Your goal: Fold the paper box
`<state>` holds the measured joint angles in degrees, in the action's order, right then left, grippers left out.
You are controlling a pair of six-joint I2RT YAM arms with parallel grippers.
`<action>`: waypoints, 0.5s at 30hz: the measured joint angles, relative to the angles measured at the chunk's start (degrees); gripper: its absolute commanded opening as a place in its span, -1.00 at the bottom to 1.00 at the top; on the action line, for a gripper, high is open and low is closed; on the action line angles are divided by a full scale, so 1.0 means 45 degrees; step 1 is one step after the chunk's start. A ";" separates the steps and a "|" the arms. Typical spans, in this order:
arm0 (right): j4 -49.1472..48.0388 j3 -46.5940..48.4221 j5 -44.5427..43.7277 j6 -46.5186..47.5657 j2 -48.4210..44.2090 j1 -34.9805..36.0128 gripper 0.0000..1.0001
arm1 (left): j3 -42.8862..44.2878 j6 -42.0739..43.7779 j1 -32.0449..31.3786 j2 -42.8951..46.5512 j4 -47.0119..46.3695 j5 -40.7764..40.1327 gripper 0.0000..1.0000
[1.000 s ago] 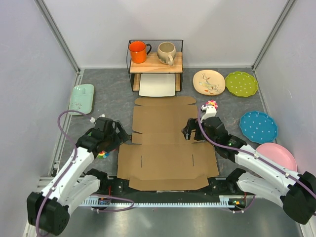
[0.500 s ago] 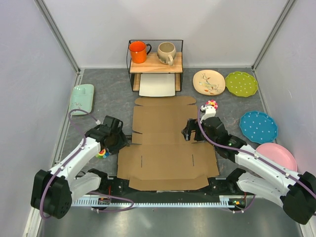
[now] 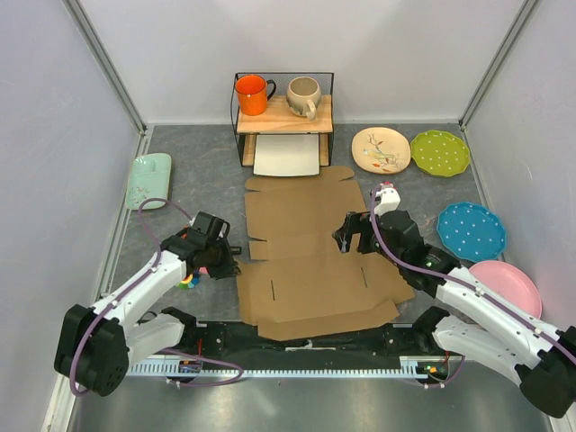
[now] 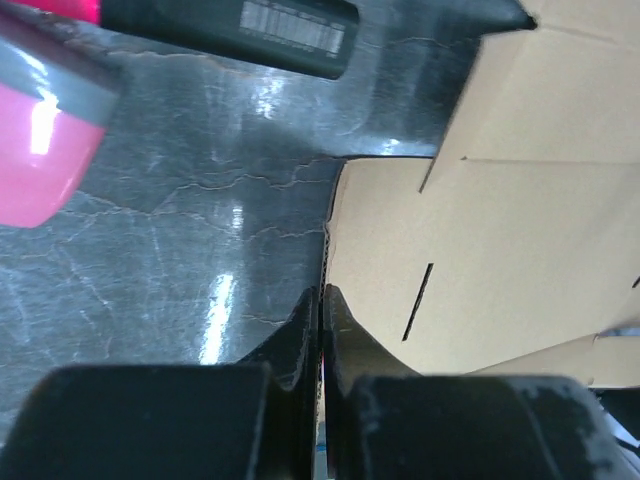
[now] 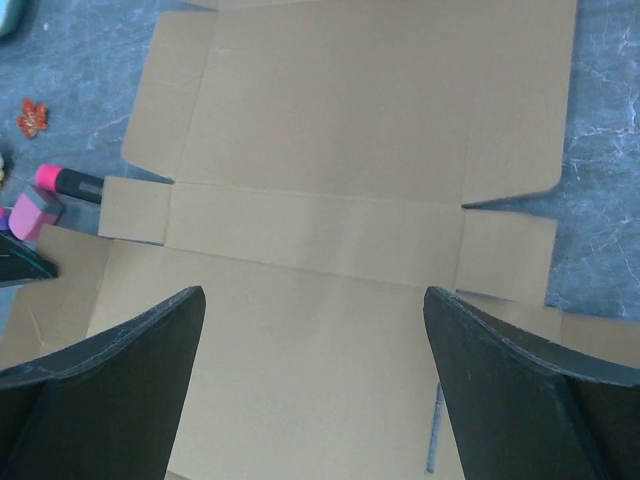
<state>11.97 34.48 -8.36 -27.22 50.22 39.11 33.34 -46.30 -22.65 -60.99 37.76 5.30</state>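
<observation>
The paper box lies unfolded as a flat brown die-cut sheet at the centre of the grey table, its flaps and slits facing up and its long axis turned slightly off square in the overhead view. At the sheet's 9 o'clock edge the left gripper is low at table level, its fingers drawn together with the cardboard's edge pinched between them. Over the sheet's 3 o'clock side the right gripper hangs with its fingers spread wide, holding nothing; the cardboard is visible between them. At 12 o'clock, just beyond the sheet, a wire rack carries an orange mug and a beige mug on its wooden shelf, with a white tray beneath. A cream plate and a green dotted plate lie at 1 o'clock, a blue dotted plate at 3 o'clock, a pink plate at 4 o'clock, and a mint dish at 10 o'clock.
</observation>
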 measured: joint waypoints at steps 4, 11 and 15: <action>0.0452 0.0554 0.0029 0.0015 -0.0155 0.0000 0.96 | 0.0000 0.0369 -0.0019 0.0369 -0.0219 0.0651 -0.96; 0.1141 0.1501 -0.0146 0.0209 -0.0680 0.0000 0.96 | 0.0461 0.1384 -0.0019 0.1656 -0.0447 0.1860 -0.97; 0.1593 0.2055 -0.0418 0.0452 -0.0923 0.0000 0.96 | 0.1715 0.2399 -0.0024 0.1836 -0.0092 0.2205 -0.96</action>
<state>19.14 43.72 -10.24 -25.19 46.06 39.11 41.06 -35.51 -22.76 -52.73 37.34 15.22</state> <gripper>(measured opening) 0.982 0.033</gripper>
